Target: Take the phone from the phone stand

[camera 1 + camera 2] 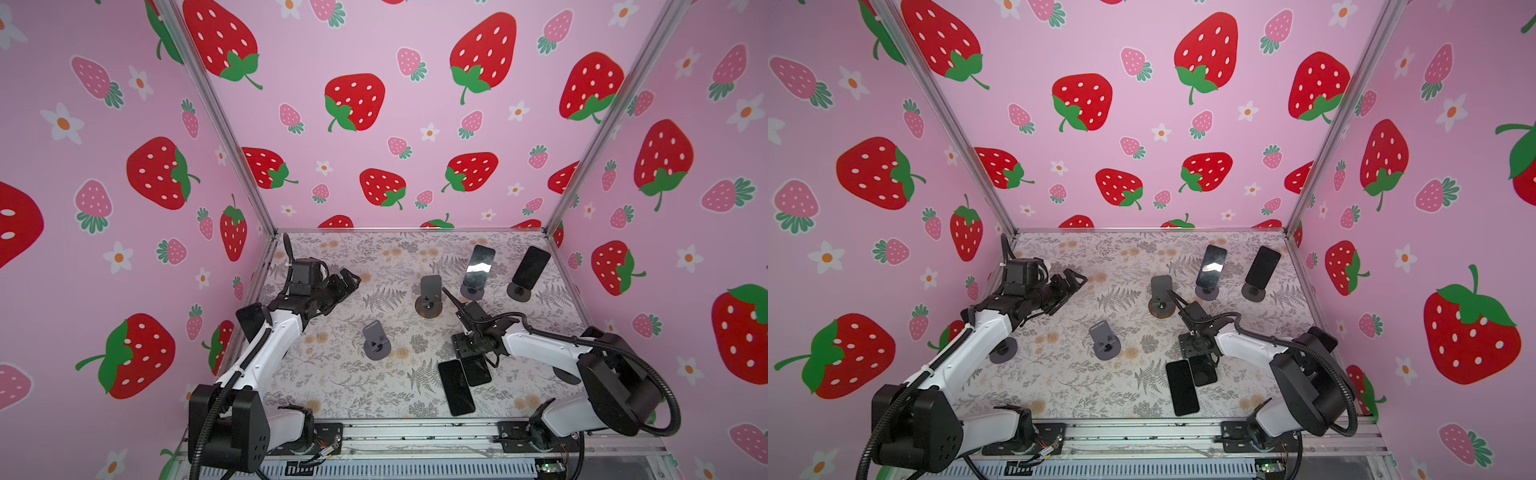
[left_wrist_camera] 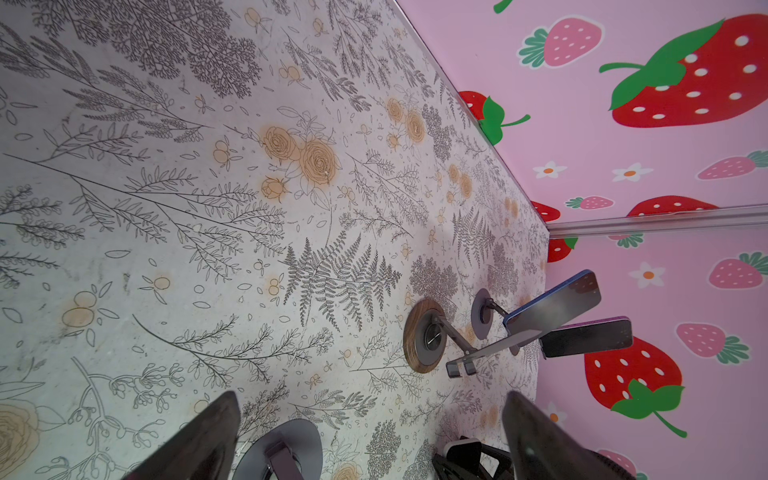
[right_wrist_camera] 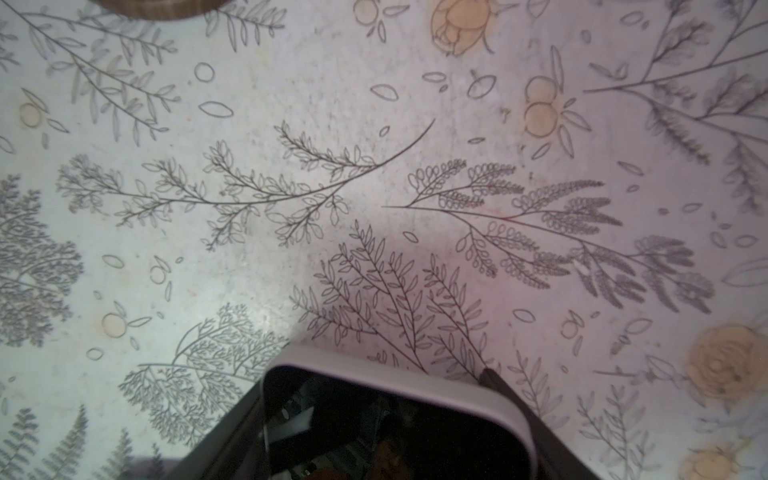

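Note:
My right gripper is opening around a phone with a pale rim and dark screen, low over the floral table, beside a second black phone that lies flat. Two more phones lean on phone stands at the back right. An empty phone stand with a wooden base and an empty grey one stand mid-table. My left gripper hangs open at the back left, holding nothing.
Behind my left forearm a dark phone shows, with a round base under it. Another round base sits partly hidden under my right arm. Pink strawberry walls enclose the table on three sides.

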